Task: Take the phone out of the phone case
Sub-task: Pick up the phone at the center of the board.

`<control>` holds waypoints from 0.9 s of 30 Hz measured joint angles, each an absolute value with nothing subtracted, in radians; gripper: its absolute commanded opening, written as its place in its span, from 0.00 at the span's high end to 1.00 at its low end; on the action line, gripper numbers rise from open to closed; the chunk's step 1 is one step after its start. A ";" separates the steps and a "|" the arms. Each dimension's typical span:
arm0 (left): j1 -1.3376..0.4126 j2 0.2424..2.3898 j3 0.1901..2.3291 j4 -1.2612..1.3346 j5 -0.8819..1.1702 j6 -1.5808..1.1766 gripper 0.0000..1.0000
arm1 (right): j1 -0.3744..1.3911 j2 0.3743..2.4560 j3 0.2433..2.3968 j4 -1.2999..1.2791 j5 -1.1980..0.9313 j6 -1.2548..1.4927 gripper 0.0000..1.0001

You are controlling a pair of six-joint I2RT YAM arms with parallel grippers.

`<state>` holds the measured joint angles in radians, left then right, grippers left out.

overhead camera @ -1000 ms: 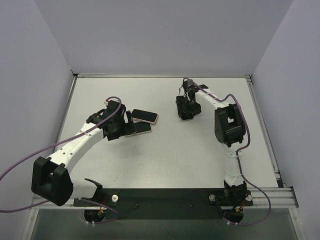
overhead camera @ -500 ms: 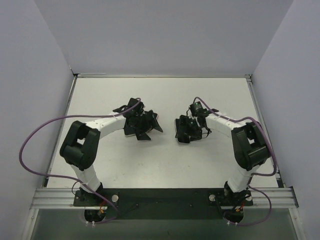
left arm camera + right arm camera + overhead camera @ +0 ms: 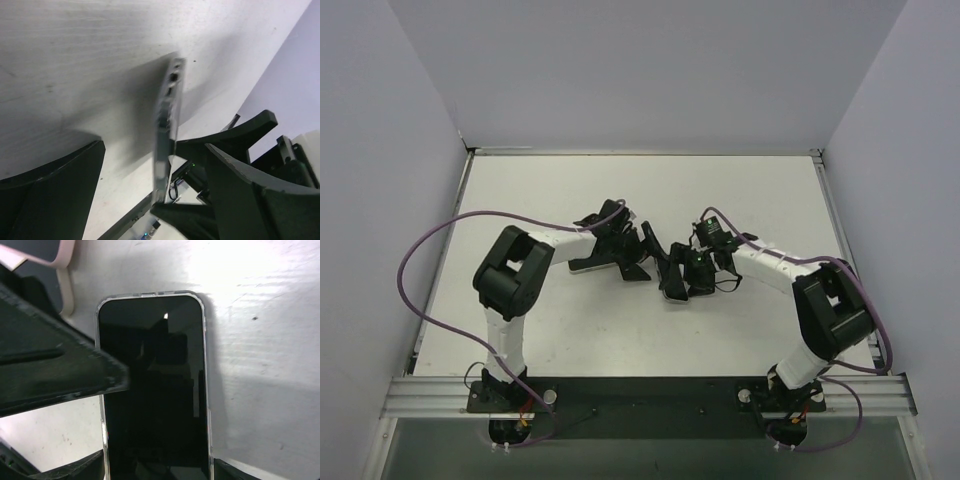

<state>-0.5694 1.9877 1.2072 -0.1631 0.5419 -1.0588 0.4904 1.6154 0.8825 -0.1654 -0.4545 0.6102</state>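
Observation:
The phone in its clear case (image 3: pixel 152 390) is held on edge above the table in the middle; it also shows in the top view (image 3: pixel 667 270). My right gripper (image 3: pixel 157 460) is shut on its lower sides, one finger at each long edge. In the left wrist view the phone (image 3: pixel 167 120) is seen edge-on. My left gripper (image 3: pixel 155 145) is open, with its fingers (image 3: pixel 50 190) standing wide on either side of the phone, apart from it. In the top view the left gripper (image 3: pixel 645 255) meets the right gripper (image 3: pixel 677 282) at the table's centre.
A pink-edged case (image 3: pixel 65 270) lies on the table just beyond the held phone. A dark flat phone (image 3: pixel 588 265) lies under my left forearm. The grey walls stand at the back and both sides of the white table (image 3: pixel 770 190).
Both arms have swung to the table's centre. The right gripper has carried the phone nearer and to the left. The left gripper has left the two lying phones and come round the held one.

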 measured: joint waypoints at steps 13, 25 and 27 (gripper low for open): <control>-0.620 2.015 1.188 -0.047 0.558 -1.111 1.00 | 0.525 1.579 0.864 -0.176 -0.469 0.634 0.49; -0.575 1.903 1.063 0.201 0.596 -1.221 1.00 | 0.506 1.315 0.933 -0.294 -0.408 0.586 0.01; -0.543 1.832 1.014 0.308 0.598 -1.249 1.00 | 0.488 1.240 0.961 -0.297 -0.406 0.579 0.06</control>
